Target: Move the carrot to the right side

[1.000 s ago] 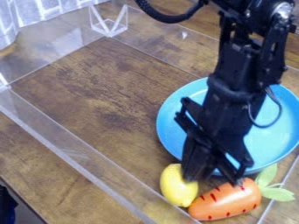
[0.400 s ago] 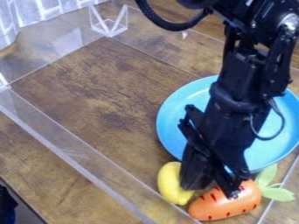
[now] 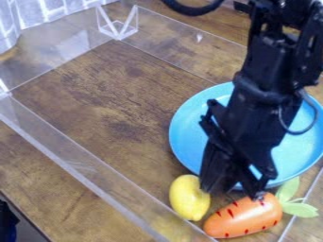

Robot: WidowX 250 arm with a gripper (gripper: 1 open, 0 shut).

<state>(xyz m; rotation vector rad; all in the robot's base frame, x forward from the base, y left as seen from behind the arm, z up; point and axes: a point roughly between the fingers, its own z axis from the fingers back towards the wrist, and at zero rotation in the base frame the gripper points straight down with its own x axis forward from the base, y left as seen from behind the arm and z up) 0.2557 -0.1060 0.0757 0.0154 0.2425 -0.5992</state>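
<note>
We are looking at a worn wooden desk point(image 3: 101, 104) fenced by low clear acrylic walls point(image 3: 76, 156), with a blue plate point(image 3: 297, 142) at the right. Compared with a second ago, the black arm has lifted a little: its hand point(image 3: 231, 186), which was pressed down right at the carrot's top, now sits slightly higher, and the whole upper surface of the carrot shows beneath it. The fingers are apart and hold nothing, so we judge the carrot has not been picked up; it lies in much the same spot on the desk, and the move to the right side remains to be done. The carrot point(image 3: 243, 216) rests on its side at the bottom edge of the view, just in front of the plate, glossy orange with short dark marks, its pale green leaves point(image 3: 297, 205) pointing right. A yellow lemon toy point(image 3: 190, 197) sits just beside its narrow end.
</note>
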